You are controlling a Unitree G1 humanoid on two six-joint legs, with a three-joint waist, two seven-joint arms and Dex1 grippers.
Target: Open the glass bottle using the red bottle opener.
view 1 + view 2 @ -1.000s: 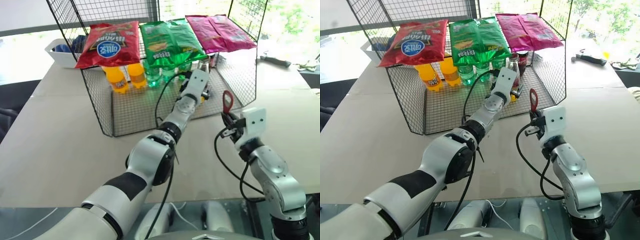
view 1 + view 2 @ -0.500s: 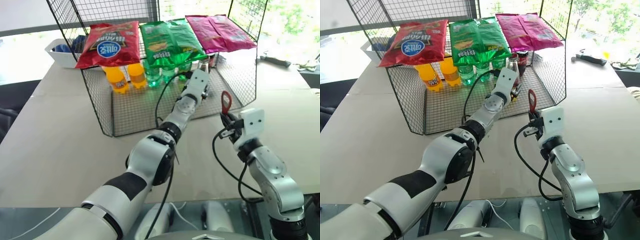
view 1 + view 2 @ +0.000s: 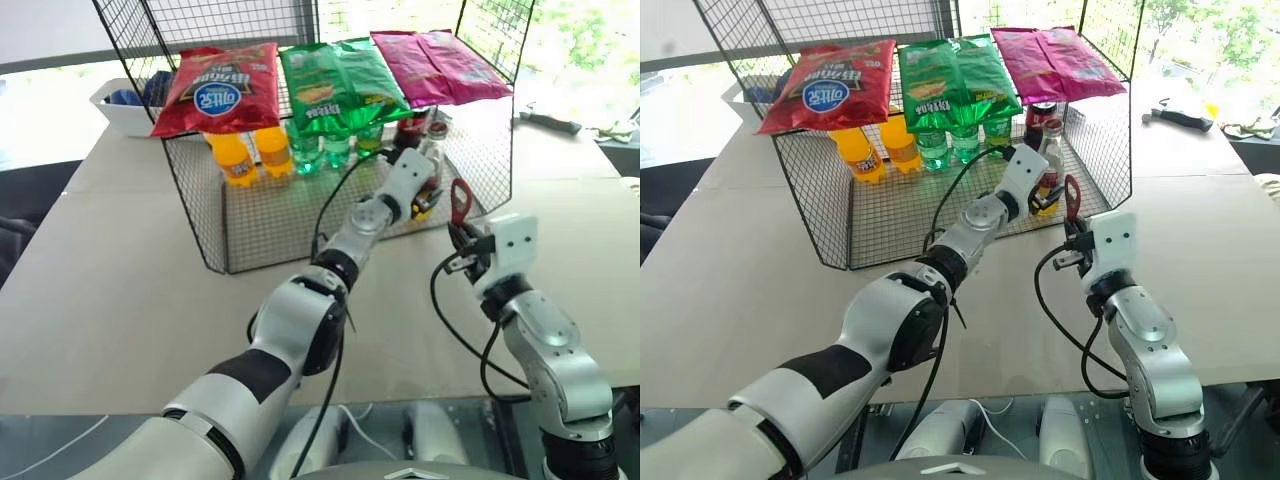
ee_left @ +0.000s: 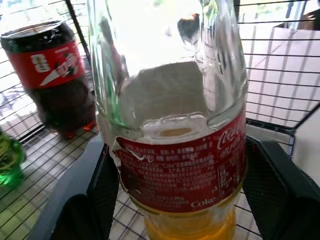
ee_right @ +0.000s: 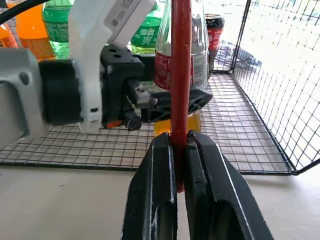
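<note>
The glass bottle (image 3: 432, 163) stands upright on the floor of the wire basket (image 3: 270, 215), near its front right. It is clear, with a red label band and orange-yellow liquid below. My left gripper (image 3: 424, 196) reaches in level and is shut on the glass bottle (image 4: 175, 165) at the label, one black finger (image 4: 92, 195) on each side. Just in front of the basket, my right gripper (image 3: 466, 240) is shut on the red bottle opener (image 3: 459, 203) and holds it upright, ring end up. In the right wrist view the opener (image 5: 180, 75) stands directly before the bottle (image 5: 199, 60).
Orange plastic bottles (image 3: 238, 155) and green bottles (image 3: 335, 147) line the basket's back, and a dark cola bottle (image 4: 57, 75) stands behind the glass one. Red (image 3: 218, 85), green (image 3: 340, 80) and pink (image 3: 435, 62) snack bags lie on top. A white tray (image 3: 120, 108) sits back left.
My left gripper has closed on the glass bottle and swung it right and forward, closer to the opener. The right gripper with the opener has stayed in place.
</note>
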